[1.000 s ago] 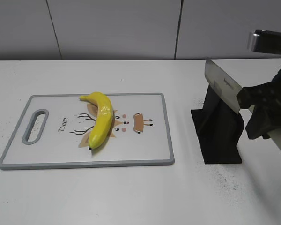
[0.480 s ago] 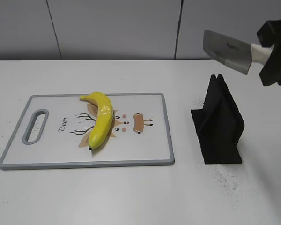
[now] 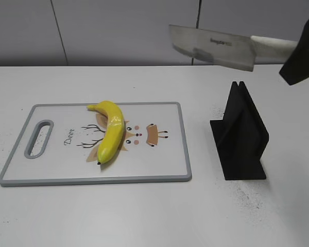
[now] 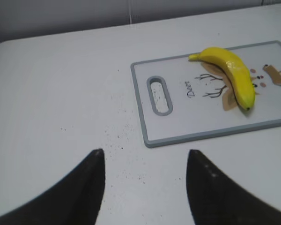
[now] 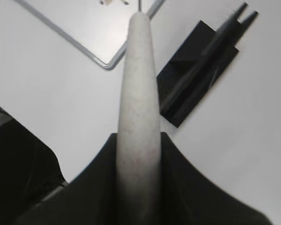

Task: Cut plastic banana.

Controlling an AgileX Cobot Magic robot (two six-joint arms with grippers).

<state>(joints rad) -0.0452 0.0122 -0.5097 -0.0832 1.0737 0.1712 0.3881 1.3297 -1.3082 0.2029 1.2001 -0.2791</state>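
Note:
The yellow plastic banana (image 3: pixel 111 130) lies whole on the white cutting board (image 3: pixel 159 164), near its middle; it also shows in the left wrist view (image 4: pixel 232 75). My right gripper (image 3: pixel 297 57) at the upper right is shut on the white handle (image 5: pixel 138 93) of a steel cleaver (image 3: pixel 211 46). The blade is held high in the air, pointing left, above the black knife stand (image 3: pixel 241 136) and to the right of the banana. My left gripper (image 4: pixel 145 157) is open and empty over bare table, left of the board's handle slot (image 4: pixel 158 95).
The black knife stand (image 5: pixel 196 77) stands on the table right of the board and holds nothing. The grey-rimmed board (image 4: pixel 210 136) has a deer drawing under the banana. A grey wall runs along the back of the table.
My right gripper has lifted the cleaver out of the black stand, raised it and swung the blade leftward, level and high. The banana, board and stand have not moved.

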